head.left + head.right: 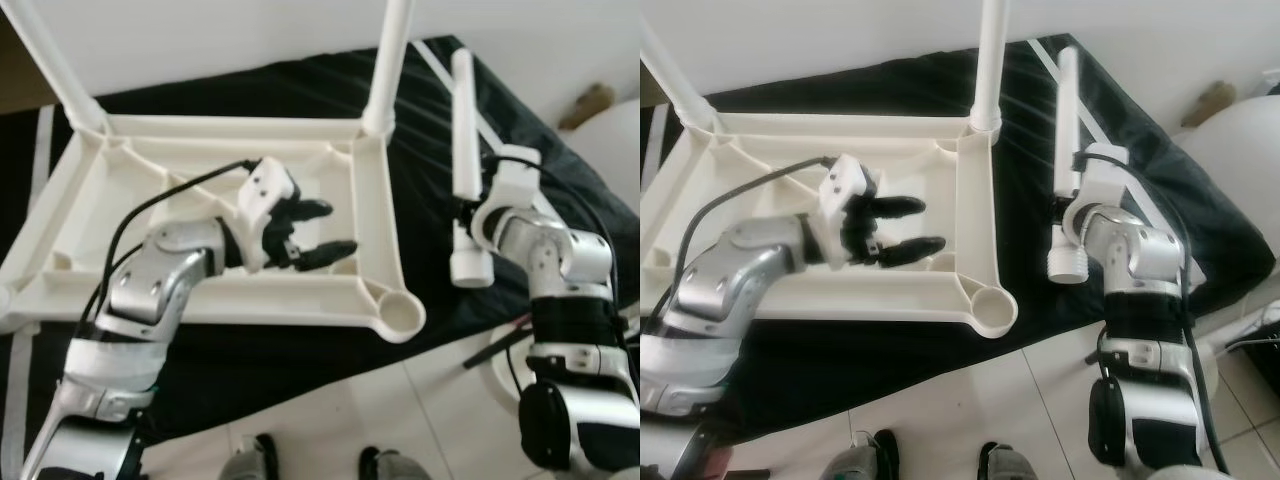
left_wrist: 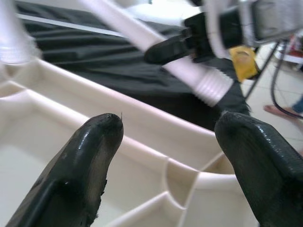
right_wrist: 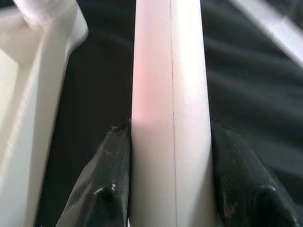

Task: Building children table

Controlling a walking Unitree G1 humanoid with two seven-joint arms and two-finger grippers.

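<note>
A white plastic table top [image 1: 375, 215] lies upside down on a black cloth [image 1: 300, 85]. Two white legs stand in its far corners, one far left [image 1: 55, 65] and one far right [image 1: 390, 60]. The socket [image 1: 405, 315] at the near right corner is empty. My left gripper [image 1: 338, 228] hovers open over the inside of the frame, with nothing between its fingers [image 2: 94, 146]. My right gripper [image 3: 168, 127] is shut on a loose white leg [image 1: 463, 150] to the right of the frame. The leg's threaded end [image 1: 470, 268] points toward me.
The cloth ends near my feet [image 1: 265, 460], where pale floor tiles [image 1: 350, 420] begin. A white wall runs along the far side. A large white rounded object [image 1: 1240, 130] sits at the right. A thin black rod [image 1: 495, 345] lies by my right arm.
</note>
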